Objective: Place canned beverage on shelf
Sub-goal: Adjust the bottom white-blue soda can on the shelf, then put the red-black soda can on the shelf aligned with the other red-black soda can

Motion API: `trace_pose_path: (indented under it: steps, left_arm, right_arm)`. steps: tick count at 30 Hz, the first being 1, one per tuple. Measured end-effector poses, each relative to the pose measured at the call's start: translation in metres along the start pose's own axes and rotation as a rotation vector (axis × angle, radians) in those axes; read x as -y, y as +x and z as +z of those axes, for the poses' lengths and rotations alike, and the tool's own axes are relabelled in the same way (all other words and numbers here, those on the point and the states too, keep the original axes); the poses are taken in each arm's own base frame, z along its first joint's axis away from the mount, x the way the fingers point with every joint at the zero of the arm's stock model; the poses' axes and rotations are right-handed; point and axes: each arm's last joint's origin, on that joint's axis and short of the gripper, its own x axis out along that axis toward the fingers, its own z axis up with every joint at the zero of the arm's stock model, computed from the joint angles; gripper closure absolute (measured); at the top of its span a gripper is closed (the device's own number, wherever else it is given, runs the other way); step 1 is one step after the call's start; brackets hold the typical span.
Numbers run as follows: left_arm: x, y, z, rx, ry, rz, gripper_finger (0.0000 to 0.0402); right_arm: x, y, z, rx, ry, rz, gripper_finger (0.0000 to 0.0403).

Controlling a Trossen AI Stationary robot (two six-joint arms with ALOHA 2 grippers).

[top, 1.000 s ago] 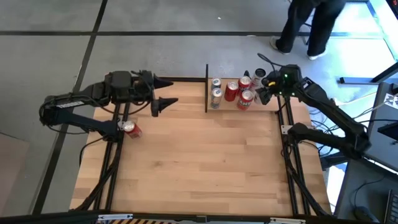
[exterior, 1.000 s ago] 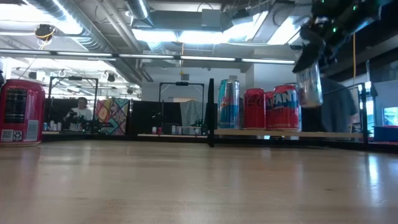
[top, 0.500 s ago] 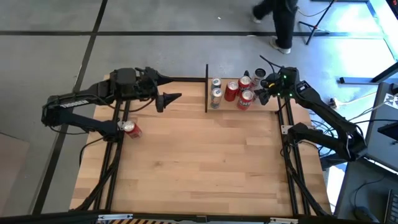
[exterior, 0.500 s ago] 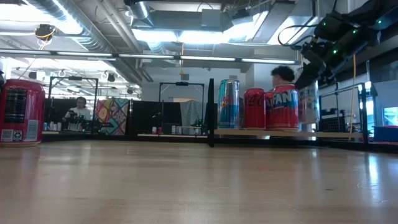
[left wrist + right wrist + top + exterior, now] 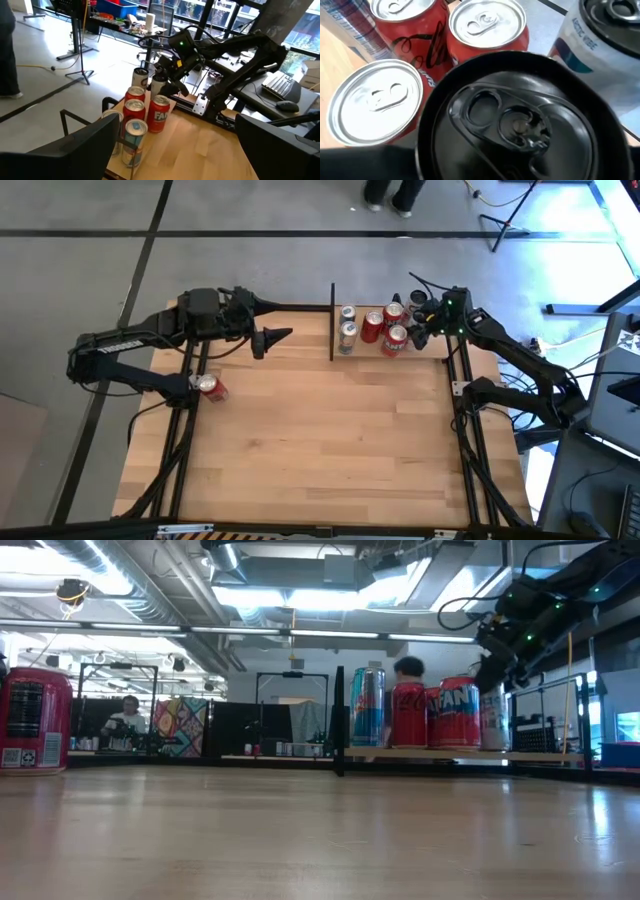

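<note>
My right gripper (image 5: 424, 326) is over the right end of the shelf (image 5: 372, 348), a small light-wood board with a black upright post (image 5: 332, 320). It is opening around a silver can with a black top (image 5: 520, 120), which stands upright on the shelf board (image 5: 450, 753) in the low view (image 5: 492, 718). Several red and silver cans (image 5: 372, 325) stand beside it. Another red can (image 5: 208, 387) stands on the tabletop at the left. My left gripper (image 5: 275, 337) is open and empty above the far left of the table. My right gripper has the black-topped can between its two fingers (image 5: 365, 165), at opposite sides just under the top rim (image 5: 427, 145). It comes from above, slanting in from the table's right. The can's wide top hides the contact. The can stands upright, its base at shelf level.
A white can with a dark top (image 5: 600, 45) and three red cans (image 5: 375, 100) stand close around the can between my right gripper's fingers. People and stands (image 5: 75, 30) show in the room beyond the table. The wooden tabletop (image 5: 320, 440) spreads toward the near edge.
My right gripper has gone down and slightly toward the table's left with the black-topped can, from lifted above the shelf to shelf level beside the red cans. The can has stayed upright. My left gripper has drifted a little.
</note>
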Motion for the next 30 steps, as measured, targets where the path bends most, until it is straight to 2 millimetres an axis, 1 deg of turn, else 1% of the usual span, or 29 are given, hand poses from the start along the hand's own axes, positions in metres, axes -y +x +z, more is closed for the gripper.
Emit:
trace_pose_path:
  steps: [7,13,17,20,23,26,30]
  left_arm:
    - [0.0,0.0,0.0,0.0,-0.001,0.0,0.0011]
    - [0.0,0.0,-0.001,-0.01,0.0,0.002,0.0011]
    - [0.0,0.0,-0.002,-0.018,0.0,0.002,0.0011]
    - [0.0,0.0,-0.004,-0.043,0.003,-0.023,0.0011]
    - [0.0,-0.001,-0.01,-0.116,-0.019,-0.043,0.0011]
    - [-0.003,-0.009,-0.019,-0.222,-0.081,-0.035,0.0011]
    - [-0.006,-0.027,-0.035,-0.409,-0.168,0.025,0.0013]
  right_arm:
    - [0.0,-0.002,0.001,0.003,0.0,-0.01,0.0103]
    - [-0.002,-0.017,0.017,0.018,-0.007,-0.034,0.007]
    - [-0.004,-0.038,0.035,0.034,-0.03,-0.065,0.0063]
    - [-0.008,-0.059,0.051,0.053,-0.052,-0.083,0.0062]
    - [-0.013,-0.083,0.071,0.099,-0.063,-0.081,0.0061]
    - [-0.024,-0.104,0.088,0.148,-0.092,-0.01,0.0061]
    - [-0.044,-0.119,0.105,0.226,-0.108,0.121,0.0061]
